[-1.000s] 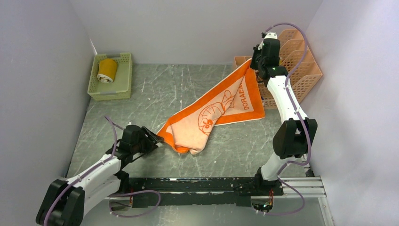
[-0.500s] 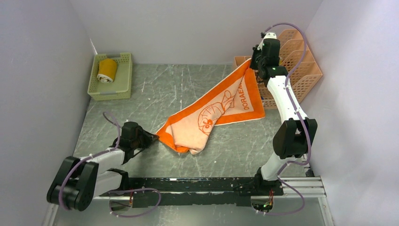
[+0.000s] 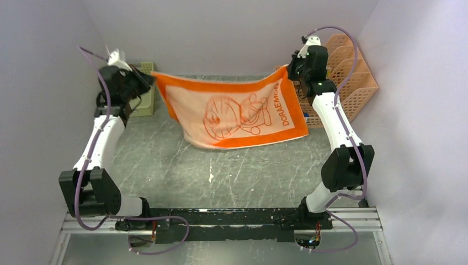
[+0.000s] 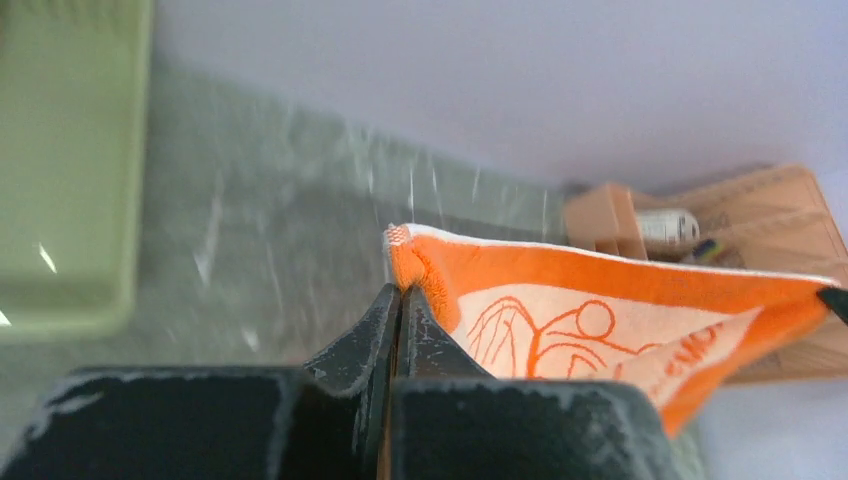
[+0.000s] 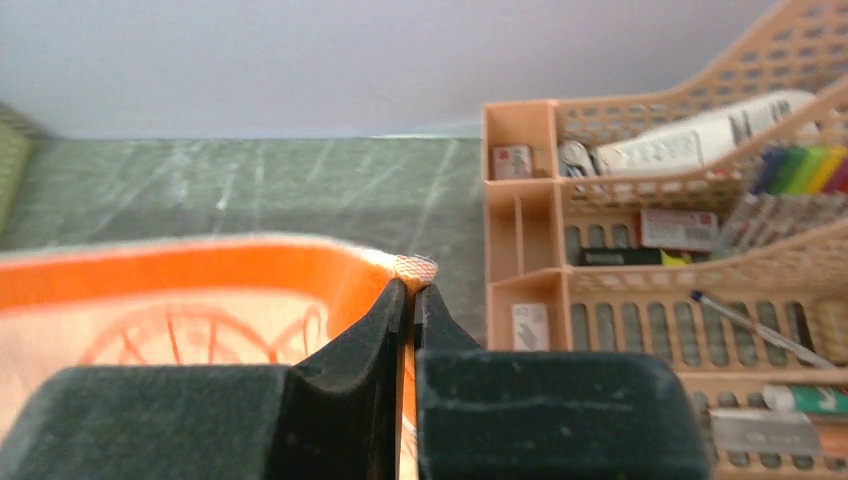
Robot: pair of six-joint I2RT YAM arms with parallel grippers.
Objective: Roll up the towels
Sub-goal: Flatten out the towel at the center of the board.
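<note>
From above, the orange towel [image 3: 232, 113] hangs spread wide between the two arms, over the far part of the grey surface [image 3: 221, 176]. It has a bright orange border around a pale peach panel with an orange cartoon figure, and lettering down the panel's right side. Its lower edge sags toward the surface; contact cannot be judged. The left end effector [image 3: 148, 80] holds the upper left corner near the green basket [image 3: 144, 104]. The right end effector [image 3: 291, 69] holds the upper right corner beside the peach file rack [image 3: 361, 83].

The left wrist view adds the grip itself. The left end effector [image 4: 400, 295] is clenched on the towel [image 4: 600, 300] corner, with the whitish hem peeking out.

The right wrist view shows the right end effector [image 5: 410, 295] pinching the other corner of the towel [image 5: 200, 270]. Only here do the rack's [image 5: 520, 250] pens and small boxes show.
</note>
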